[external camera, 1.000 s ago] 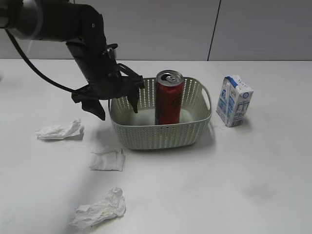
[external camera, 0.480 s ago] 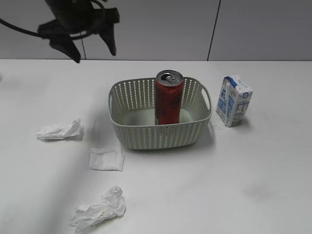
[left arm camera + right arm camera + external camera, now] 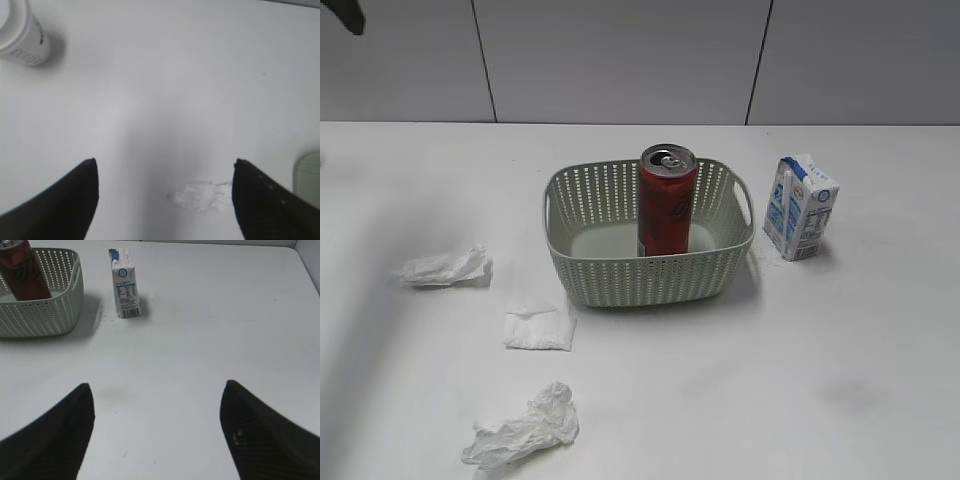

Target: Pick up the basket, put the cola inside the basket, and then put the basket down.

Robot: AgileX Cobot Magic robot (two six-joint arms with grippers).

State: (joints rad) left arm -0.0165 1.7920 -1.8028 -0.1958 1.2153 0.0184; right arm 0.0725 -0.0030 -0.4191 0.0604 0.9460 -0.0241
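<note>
The sage-green basket (image 3: 650, 270) stands on the white table in the middle of the exterior view. The red cola can (image 3: 667, 200) stands upright inside it, towards the front. Both also show at the top left of the right wrist view: the basket (image 3: 45, 315) and the can (image 3: 22, 275). My left gripper (image 3: 164, 162) is open and empty, high above the table left of the basket; only a dark tip of it (image 3: 345, 12) shows at the exterior view's top left corner. My right gripper (image 3: 157, 385) is open and empty, over bare table well clear of the basket.
A blue-and-white carton (image 3: 801, 207) stands right of the basket. Crumpled tissues lie left (image 3: 445, 267), front left (image 3: 538, 327) and near the front edge (image 3: 523, 430). A white cup (image 3: 20, 32) stands at the top left of the left wrist view.
My left arm has lifted away from the basket's left rim and swung up and left, almost out of the exterior view. The basket and can have stayed put.
</note>
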